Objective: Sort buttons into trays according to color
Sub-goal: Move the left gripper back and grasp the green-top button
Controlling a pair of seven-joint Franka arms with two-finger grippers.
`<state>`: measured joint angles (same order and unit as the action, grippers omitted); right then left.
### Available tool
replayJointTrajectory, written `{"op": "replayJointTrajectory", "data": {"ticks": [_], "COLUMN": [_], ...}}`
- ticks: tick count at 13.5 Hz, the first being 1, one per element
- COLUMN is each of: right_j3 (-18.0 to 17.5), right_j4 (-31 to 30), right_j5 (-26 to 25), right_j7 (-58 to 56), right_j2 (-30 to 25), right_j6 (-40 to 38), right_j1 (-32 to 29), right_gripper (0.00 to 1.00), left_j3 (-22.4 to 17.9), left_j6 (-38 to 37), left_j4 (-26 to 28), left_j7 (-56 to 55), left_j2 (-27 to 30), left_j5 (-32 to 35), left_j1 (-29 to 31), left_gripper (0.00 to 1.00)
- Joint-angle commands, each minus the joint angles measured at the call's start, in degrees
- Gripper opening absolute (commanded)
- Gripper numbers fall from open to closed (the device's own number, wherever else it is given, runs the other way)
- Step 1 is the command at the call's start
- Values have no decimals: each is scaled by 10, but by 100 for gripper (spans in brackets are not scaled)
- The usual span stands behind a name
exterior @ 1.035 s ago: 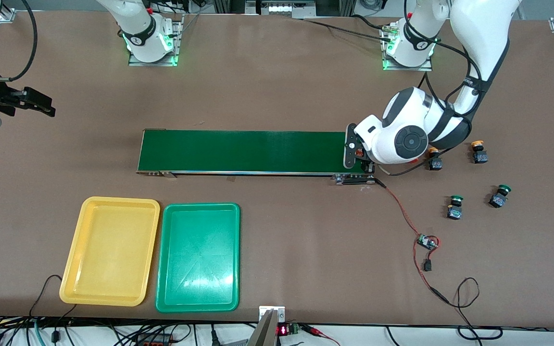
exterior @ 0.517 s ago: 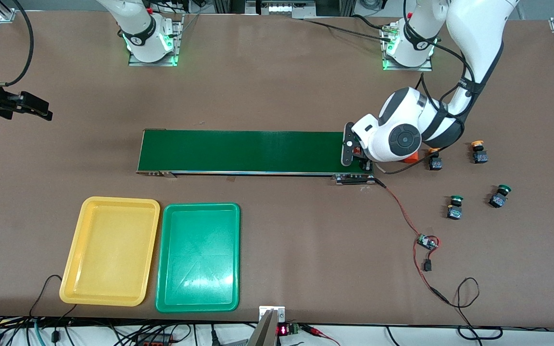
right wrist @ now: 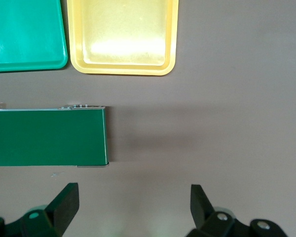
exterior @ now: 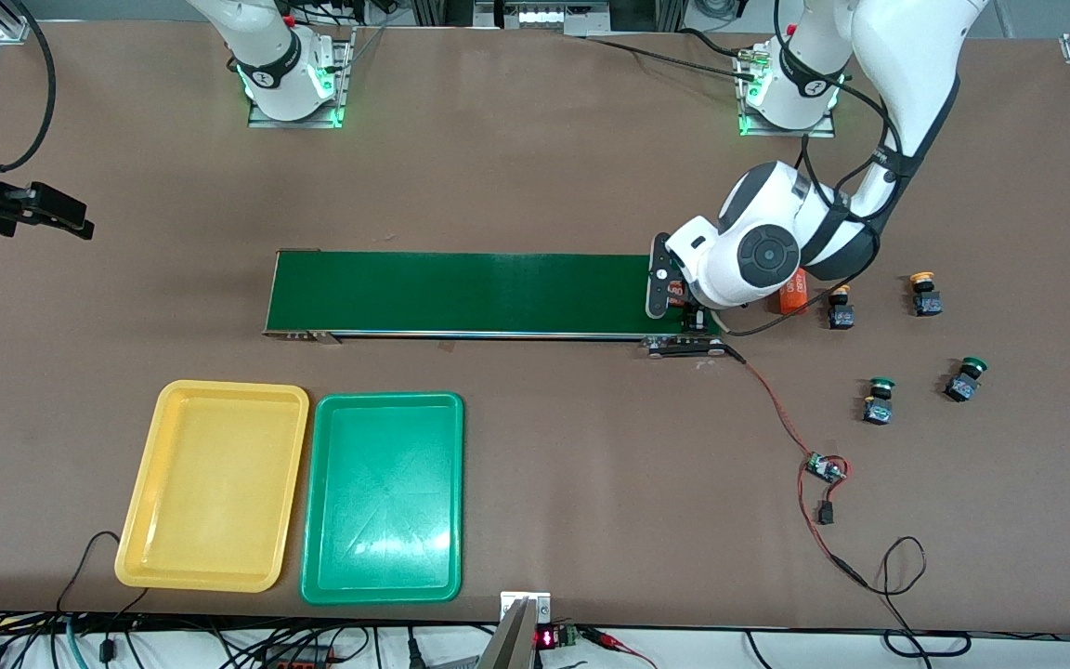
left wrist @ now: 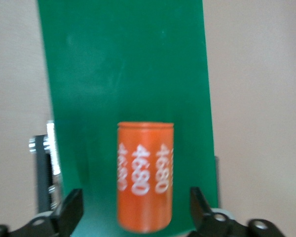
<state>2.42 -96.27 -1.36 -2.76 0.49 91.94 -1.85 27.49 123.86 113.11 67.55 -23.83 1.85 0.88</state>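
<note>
Left gripper [left wrist: 133,210] spread wide around orange "4680" cylinder [left wrist: 145,176] on conveyor belt [exterior: 461,293]. Right gripper [right wrist: 130,207] open over bare table [exterior: 544,167], waiting. Buttons [exterior: 880,400] on table; trays [exterior: 383,497] empty.

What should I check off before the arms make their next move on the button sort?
1. Left gripper open around the orange 4680 cylinder on the conveyor belt: ok.
2. Right gripper open, waiting over bare table: ok.
3. Yellow tray holds nothing: ok.
4. Green tray holds nothing: ok.
5. Buttons sorted: not ok; yellow buttons and green buttons sit on the table.
</note>
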Motion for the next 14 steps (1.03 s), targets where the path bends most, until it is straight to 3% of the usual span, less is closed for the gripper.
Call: {"op": "replayJointTrajectory", "data": {"ticks": [1,3,6,9,12,14], "right_j3": [-1,-2,-3,0,-1,-1], "right_j4": [16,20,20,22,27,30], "right_j5": [11,11,12,11,12,13], "right_j7": [3,4,4,2,0,0], "right_j2": [5,3,4,3,3,4], "right_j6": [-4,-4,-4,-4,-5,-5], "right_j1": [-9,-9,-7,-10,-11,-11], "right_gripper": [100,100,100,100,100,100], "left_j3": [-8,-39,-130,-154,-168,-182], "left_j6": [-3,3,21,1,5,15], "left_j4": [5,4,1,0,-5,-19], "left_j7": [43,41,45,30,-64,-140], "left_j2": [46,48,48,50,37,30], "left_j5": [7,4,-1,-1,17,64], "left_j1": [37,74,76,76,76,76], "left_gripper": [100,100,100,100,100,100]}}
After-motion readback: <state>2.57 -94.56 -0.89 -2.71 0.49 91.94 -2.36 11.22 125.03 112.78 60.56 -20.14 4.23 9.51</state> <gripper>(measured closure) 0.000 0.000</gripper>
